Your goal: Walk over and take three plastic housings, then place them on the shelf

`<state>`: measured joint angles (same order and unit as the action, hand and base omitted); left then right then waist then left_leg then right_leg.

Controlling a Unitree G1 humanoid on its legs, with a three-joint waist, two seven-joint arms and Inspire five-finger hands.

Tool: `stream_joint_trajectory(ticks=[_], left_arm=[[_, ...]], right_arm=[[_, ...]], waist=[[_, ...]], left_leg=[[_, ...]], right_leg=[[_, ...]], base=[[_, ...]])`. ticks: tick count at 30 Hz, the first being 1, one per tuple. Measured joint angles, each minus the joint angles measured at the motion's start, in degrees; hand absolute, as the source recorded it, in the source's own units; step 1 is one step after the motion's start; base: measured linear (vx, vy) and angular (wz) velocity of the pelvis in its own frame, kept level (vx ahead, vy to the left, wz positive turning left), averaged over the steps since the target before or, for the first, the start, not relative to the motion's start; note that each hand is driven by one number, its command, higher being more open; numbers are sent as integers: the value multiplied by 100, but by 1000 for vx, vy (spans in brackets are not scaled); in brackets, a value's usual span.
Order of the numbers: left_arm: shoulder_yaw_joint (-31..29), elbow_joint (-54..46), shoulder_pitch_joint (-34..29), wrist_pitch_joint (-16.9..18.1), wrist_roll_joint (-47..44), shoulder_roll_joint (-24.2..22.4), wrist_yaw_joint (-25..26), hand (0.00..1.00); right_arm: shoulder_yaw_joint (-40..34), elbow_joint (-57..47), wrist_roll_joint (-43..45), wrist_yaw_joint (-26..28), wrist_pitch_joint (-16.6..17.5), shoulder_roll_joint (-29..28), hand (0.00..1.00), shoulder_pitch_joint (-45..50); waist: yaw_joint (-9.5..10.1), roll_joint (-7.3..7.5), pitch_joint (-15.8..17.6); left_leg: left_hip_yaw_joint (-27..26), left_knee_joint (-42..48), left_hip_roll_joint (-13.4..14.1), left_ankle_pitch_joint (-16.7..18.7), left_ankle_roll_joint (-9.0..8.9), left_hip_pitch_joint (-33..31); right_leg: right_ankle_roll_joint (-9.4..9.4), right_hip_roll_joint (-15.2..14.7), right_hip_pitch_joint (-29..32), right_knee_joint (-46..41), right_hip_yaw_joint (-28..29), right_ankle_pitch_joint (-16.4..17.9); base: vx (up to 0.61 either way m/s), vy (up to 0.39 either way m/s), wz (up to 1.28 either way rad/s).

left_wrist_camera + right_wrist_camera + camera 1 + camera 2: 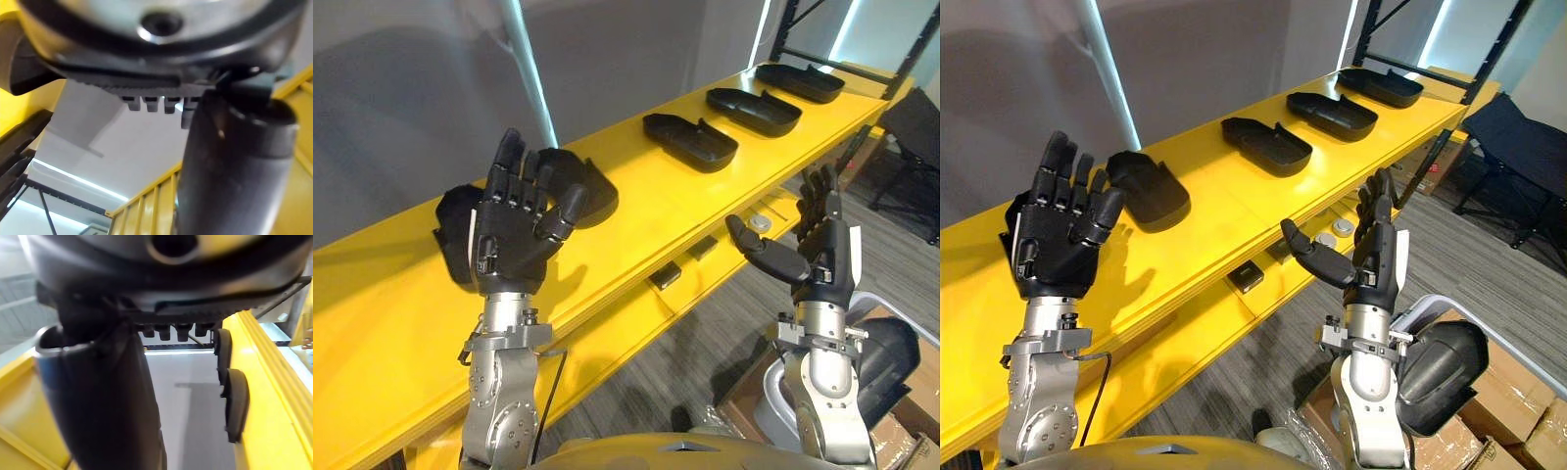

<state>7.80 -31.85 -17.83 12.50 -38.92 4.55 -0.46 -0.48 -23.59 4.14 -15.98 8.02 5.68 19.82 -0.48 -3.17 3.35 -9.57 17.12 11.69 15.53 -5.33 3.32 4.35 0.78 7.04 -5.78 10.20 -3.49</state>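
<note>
Several black plastic housings lie in a row on the long yellow shelf [636, 220]: one [690, 140], one [754, 110] and one [800, 81] toward the far right. A nearer housing [1148, 186] lies just behind my left hand [514, 230], and another [450, 230] is partly hidden by it. That hand is raised in front of the shelf, open, with its fingers loosely bent and nothing in them. My right hand [818, 250] is held upright lower down, off the shelf's front edge, open and empty. In the right wrist view, two housings [234, 401] show past my thumb [107, 406].
A lower yellow ledge under the shelf carries small dark blocks [664, 276] and a round metal piece [759, 223]. Cardboard boxes [1518, 411] sit on the floor at lower right. A black folding cot and a dark rack post [1489, 49] stand at the far right.
</note>
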Motion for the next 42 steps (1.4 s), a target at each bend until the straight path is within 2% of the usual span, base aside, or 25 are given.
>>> stream_joint_trajectory(ticks=[6, 7, 8, 10, 12, 14, 16, 18, 20, 21, 22, 23, 24, 25, 26, 27, 28, 29, 30, 31, 34, 36, 37, 39, 42], left_arm=[[532, 179, 3, 193, -346, 9, -332, 100], [554, 216, 0, 234, -346, 18, -332, 100], [607, 288, -15, 241, -282, -18, -260, 100], [493, 317, -31, 243, -42, 20, -186, 100], [406, 320, -12, 245, -159, 109, -317, 100], [248, 321, 14, 249, -424, 210, -562, 100], [107, 326, 30, 239, -517, 213, -680, 100], [-14, 499, 52, 125, -685, 214, -729, 100], [11, 791, 15, 9, -852, 224, -731, 100], [27, 990, -5, -28, -962, 280, -734, 100], [67, 1137, 10, -39, -1057, 305, -757, 100], [197, 1444, -32, -68, -1096, 249, -754, 100], [340, 1598, -85, -126, -1124, 140, -745, 100], [647, 1751, -81, -284, -1285, 16, -742, 100], [835, 1768, -87, -355, -1298, 17, -744, 100], [1177, 1782, -87, -406, -1285, 28, -794, 100], [1418, 1787, -67, -406, -1233, 30, -872, 100], [1501, 1780, -61, -404, -1234, 27, -955, 100], [1507, 1772, -60, -395, -1234, 21, -1022, 100], [1478, 1768, -72, -305, -1237, 35, -1061, 100], [1370, 1776, -76, -255, -1236, 49, -1044, 100], [1261, 1779, -71, -257, -1242, 55, -1059, 100], [1211, 1790, -33, -270, -1226, 78, -1078, 100], [1201, 1793, -1, -318, -1196, 247, -1097, 100], [1213, 1786, 116, -376, -1158, 441, -1227, 100]], right_arm=[[6, 69, 3, -103, -9, -386, 100, 1105], [0, 68, 3, -80, -4, -374, 100, 1193], [-9, 68, 28, -50, 1, -342, 100, 1270], [17, 66, 80, 10, 105, -301, 100, 1242], [104, 67, 83, -83, 254, -283, 100, 1145], [265, 151, 93, -313, 472, -263, 100, 845], [433, 553, 77, -437, 542, -188, 100, 323], [710, 1405, 19, -470, 526, -143, 100, -339], [887, 1621, -232, -418, 515, -144, 100, -251], [1006, 1671, -363, -384, 476, -147, 100, -178], [1024, 1676, -376, -323, 468, -113, 100, -148], [1012, 1687, -370, -205, 417, 66, 100, -155], [978, 1686, -371, -130, 389, 304, 100, -194], [824, 1694, -370, -63, 332, 611, 100, -199], [741, 1697, -340, -52, 291, 722, 100, -159], [545, 1703, -257, -44, 248, 873, 100, -106], [342, 1703, -116, -49, 249, 928, 100, -109], [179, 1707, -6, -79, 257, 952, 100, -147], [88, 1716, 114, -89, 263, 968, 100, -196], [-10, 1898, 252, -93, 263, 1010, 100, -385], [5, 2453, 327, -98, 261, 1040, 100, -673], [44, 2891, 362, -200, 256, 1001, 100, -948], [73, 3204, 340, -311, 256, 941, 100, -1203], [178, 3559, 191, -527, 227, 773, 100, -1495], [223, 3951, 175, -775, 231, 726, 100, -1954]], waist=[[-122, 133, 356], [-127, 170, 448], [-125, 154, 575], [-129, 162, 604], [-134, 197, 602], [-151, 207, 602], [-123, 212, 601], [-43, 224, 593], [-8, 329, 555], [-14, 431, 533], [-52, 502, 517], [-102, 409, 518], [-157, 273, 550], [-312, 65, 648], [-361, 71, 657], [-416, 171, 720], [-414, 167, 722], [-420, 132, 700], [-417, 123, 695], [-371, 101, 698], [-218, 36, 664], [-129, -51, 610], [-119, -76, 597], [-8, 52, 678], [56, 112, 725]], left_leg=[[-285, 1363, -200, 791, 146, -294], [-409, 1465, -193, 838, 189, -275], [-712, 1441, -128, 822, 264, -167], [-1284, 1235, -28, 619, 397, -171], [-1525, 873, 20, 301, 399, -136], [-1694, 440, 56, -69, 350, -81], [-1918, 263, 213, -287, 242, -95], [-2262, 276, 673, -520, -112, -90], [-2305, 425, 1092, -729, -451, -124], [-2117, 522, 1309, -856, -680, -190], [-1973, 512, 1446, -938, -785, -202], [-1696, 329, 1704, -1191, -729, -217], [-1444, 210, 1877, -1469, -522, -294], [-1112, 185, 2090, -2039, -96, -529], [-1023, 184, 2092, -2407, 122, -652], [-948, 265, 2071, -2835, 288, -802], [-852, 403, 1841, -2513, -33, -785], [-724, 463, 1512, -2203, -155, -767], [-612, 465, 1269, -2008, -167, -737], [-436, 377, 765, -1464, -148, -618], [18, 15, 164, -1006, -42, -590], [115, -453, 24, -892, -96, -486], [119, -676, -93, -954, -301, -481], [18, -738, -316, -1022, -255, -485], [22, -728, -571, -1051, -119, -647]], right_leg=[[296, -66, 325, -481, 667, -24], [225, -91, 309, -456, 680, 17], [-91, -313, 307, -447, 227, 171], [-160, -623, 793, -1173, -614, 221], [-302, -734, 897, -2268, -924, 326], [-399, -1057, 754, -3336, -1149, 652], [-449, -1524, 552, -3646, -1380, 721], [-459, -2334, 374, -3514, -1463, 680], [-139, -2537, 227, -2913, -1465, 467], [283, -2420, -32, -2170, -1629, 7], [698, -2339, -197, -2041, -1805, 444], [916, -2043, -406, -1837, -2189, 1077], [862, -1821, -427, -1744, -2374, 1368], [689, -1536, -431, -1735, -2527, 1418], [614, -1504, -433, -1712, -2574, 1453], [473, -1484, -464, -1663, -2581, 1456], [362, -1494, -535, -1522, -2532, 1418], [293, -1488, -557, -1410, -2473, 1363], [274, -1486, -557, -1346, -2394, 1337], [231, -1447, -559, -1182, -2211, 1235], [264, -1344, -545, -760, -1964, 949], [366, -1305, -428, -536, -1917, 713], [457, -1345, -390, -350, -1903, 530], [545, -1546, -468, 45, -2012, 185], [583, -1790, -487, 321, -2325, -120]], base=[[-202, 176, -51], [-338, 190, -98], [-397, 171, -121], [-245, 79, -121], [-158, -10, -72], [-121, -106, -58], [-101, -210, -78], [-131, -486, -110], [-68, -627, -64], [-34, -547, -31], [-37, -740, -28], [-17, -764, -22], [-13, -842, -11], [-13, -629, 8], [-14, -542, 19], [1, -396, -7], [7, -367, -27], [8, -185, -41], [-8, -109, -66], [-3, -40, -66], [-16, 17, -55], [-40, 98, -27], [-51, 138, -16], [-78, 178, -15], [-77, 125, 6]])
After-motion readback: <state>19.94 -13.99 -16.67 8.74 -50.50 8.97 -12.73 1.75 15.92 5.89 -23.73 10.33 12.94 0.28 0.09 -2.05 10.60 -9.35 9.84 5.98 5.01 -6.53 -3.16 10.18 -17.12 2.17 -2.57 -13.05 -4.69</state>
